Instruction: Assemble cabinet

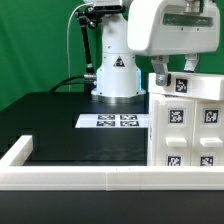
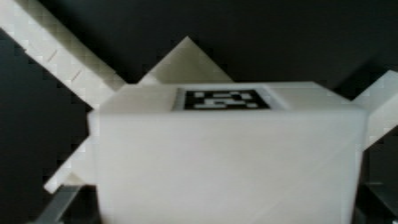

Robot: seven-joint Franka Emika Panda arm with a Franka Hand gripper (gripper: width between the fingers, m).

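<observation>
The white cabinet body [image 1: 186,125] stands at the exterior view's right, close to the front rim, and shows several black-and-white tags on its faces. My gripper [image 1: 172,68] comes down onto its top from the white hand above. In the wrist view a white block on top of the body [image 2: 222,160] fills the space between my fingers, with one tag [image 2: 226,99] on its upper face. A grey finger [image 2: 63,205] shows at its edge. The jaws stand spread wide and pressed against the block's two sides. This drawer-like block is separate from the body.
The marker board [image 1: 118,121] lies flat on the black table in front of the robot base [image 1: 115,75]. The long white table rim [image 1: 80,178] runs along the front and turns back at the left corner. Rim pieces [image 2: 63,55] also show behind the block in the wrist view.
</observation>
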